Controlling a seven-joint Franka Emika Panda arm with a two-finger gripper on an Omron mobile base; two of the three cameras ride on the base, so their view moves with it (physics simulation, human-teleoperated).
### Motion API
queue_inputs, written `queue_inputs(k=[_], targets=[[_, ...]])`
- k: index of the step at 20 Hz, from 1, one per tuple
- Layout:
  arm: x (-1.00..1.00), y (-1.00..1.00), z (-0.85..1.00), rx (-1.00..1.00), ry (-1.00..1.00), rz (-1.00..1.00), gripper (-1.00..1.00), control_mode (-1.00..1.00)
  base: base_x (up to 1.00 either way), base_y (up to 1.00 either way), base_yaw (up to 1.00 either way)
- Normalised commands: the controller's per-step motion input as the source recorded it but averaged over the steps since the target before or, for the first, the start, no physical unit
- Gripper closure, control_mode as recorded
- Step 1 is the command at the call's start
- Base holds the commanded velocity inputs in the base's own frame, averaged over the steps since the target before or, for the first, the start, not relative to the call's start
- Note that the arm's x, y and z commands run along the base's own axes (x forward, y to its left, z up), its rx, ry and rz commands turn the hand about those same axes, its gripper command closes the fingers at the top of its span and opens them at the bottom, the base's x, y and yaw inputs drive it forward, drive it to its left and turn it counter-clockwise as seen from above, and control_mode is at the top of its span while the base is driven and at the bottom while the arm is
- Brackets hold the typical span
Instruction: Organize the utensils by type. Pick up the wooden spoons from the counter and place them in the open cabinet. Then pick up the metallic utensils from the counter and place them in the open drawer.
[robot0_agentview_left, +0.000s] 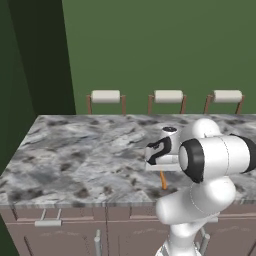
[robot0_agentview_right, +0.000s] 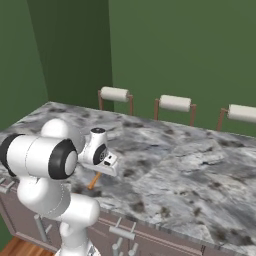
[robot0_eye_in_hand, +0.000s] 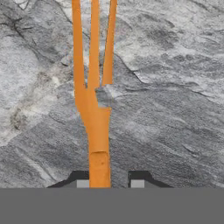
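The bench (robot0_agentview_left: 75, 155), a long grey-and-white marbled top over grey-brown fronts with silver bar handles, runs across both base views, with a dark green wall behind it and three stools (robot0_agentview_left: 168, 100) with pale padded backs lined up along its far edge.

The white arm (robot0_agentview_left: 210, 160) bends over the near part of the bench, its hand (robot0_eye_in_hand: 107, 183) pointing down close to the stone. Under it lies an orange fork-shaped utensil (robot0_eye_in_hand: 94, 105), flat on the marble, with three long tines running away from the hand in the hand view and its handle passing between the two dark fingertips (robot0_eye_in_hand: 81, 181). From the base views, a short orange stretch of it (robot0_agentview_left: 163, 180) pokes out below the hand.

The fingers stand narrow, one beside the handle and the other a little off; whether they already pinch it is hard to say from this angle.

Judging by this, the step in hand is the grasp of one utensil on the bench, early in the sorting. Its orange colour suggests a wooden piece meant for the cabinet rather than the drawer. The next move calls for a firm squeeze on the slim handle, then a straight lift so the tines clear the stone.
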Motion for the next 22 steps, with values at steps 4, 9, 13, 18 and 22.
queue_inputs(k=[4, 9, 13, 18, 22], targets=[[-0.01, -0.12, 0.13, 0.01, 0.0, 0.0, 1.0, -1.0, 0.0, 0.0, 0.0], [-0.17, -0.08, 0.82, 0.11, -0.07, 0.1, 1.0, -1.0, 0.0, 0.0, 0.0], [-0.3, 0.0, 0.92, 0.02, -0.11, 0.07, 1.0, -1.0, 0.0, 0.0, 0.0], [-0.44, 0.0, 0.8, 0.0, -0.14, 0.1, 1.0, -1.0, 0.0, 0.0, 0.0], [-0.39, 0.0, 0.64, -0.01, -0.03, 0.07, 1.0, -1.0, 0.0, 0.0, 0.0]])
